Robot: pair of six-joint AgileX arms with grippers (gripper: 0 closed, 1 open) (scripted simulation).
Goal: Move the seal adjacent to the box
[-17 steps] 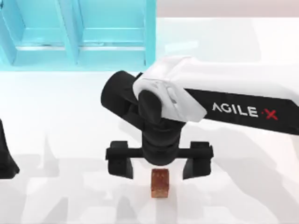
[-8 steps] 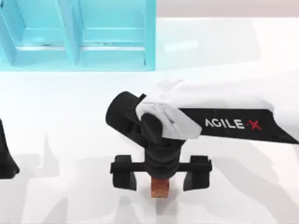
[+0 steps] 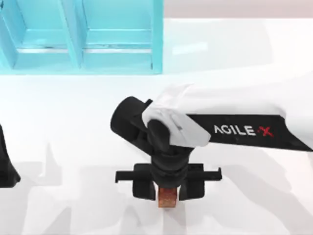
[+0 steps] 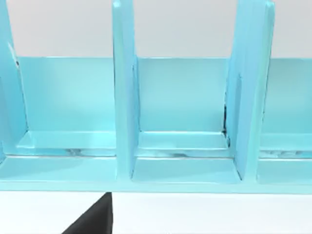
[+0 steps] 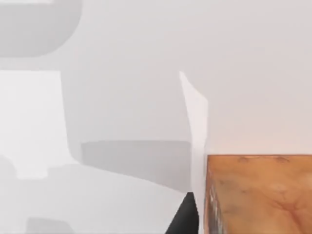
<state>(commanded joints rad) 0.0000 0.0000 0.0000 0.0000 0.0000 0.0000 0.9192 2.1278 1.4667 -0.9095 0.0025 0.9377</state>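
Spanning the far left of the white table (image 3: 244, 54): the light-blue box (image 3: 80, 36), its open compartments facing the near side, waiting as the landmark for the placement. Reaching in from the right and hanging low over the near middle of the table: the right arm, pointing its right gripper (image 3: 168, 188) straight down so the fingers (image 3: 142, 183) come at the block from both sides. Sitting parked at the left edge: the left arm, looking toward the box from its wrist view. Standing upright on the table between the narrowed jaws, well apart from the box: the seal (image 3: 167, 195), reddish-brown with orange patterning. Pressing in close on either face, likely gripping or just about to; actual contact cannot be confirmed. Judging the step as securing the seal for a lift toward the box.
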